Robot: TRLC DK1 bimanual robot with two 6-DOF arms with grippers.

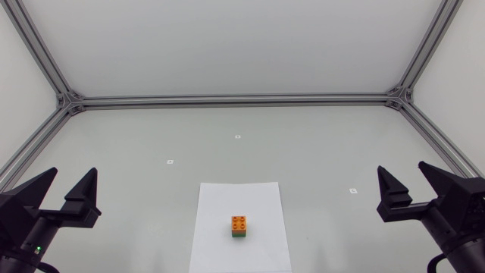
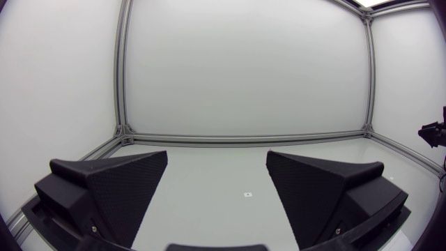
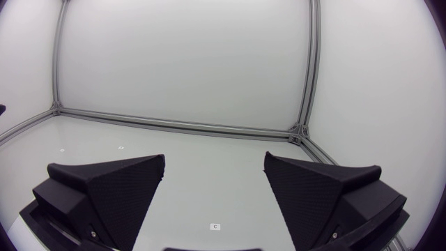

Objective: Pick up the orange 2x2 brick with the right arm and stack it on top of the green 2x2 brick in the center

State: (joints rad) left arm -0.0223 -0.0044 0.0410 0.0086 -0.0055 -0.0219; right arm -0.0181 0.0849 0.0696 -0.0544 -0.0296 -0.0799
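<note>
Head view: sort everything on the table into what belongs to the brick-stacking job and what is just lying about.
Job:
- orange 2x2 brick, sitting on top of the green one
- green 2x2 brick
- right tool, open, off to the side

Lying about:
- white paper sheet under the bricks
- left tool, open
- small table marks
</note>
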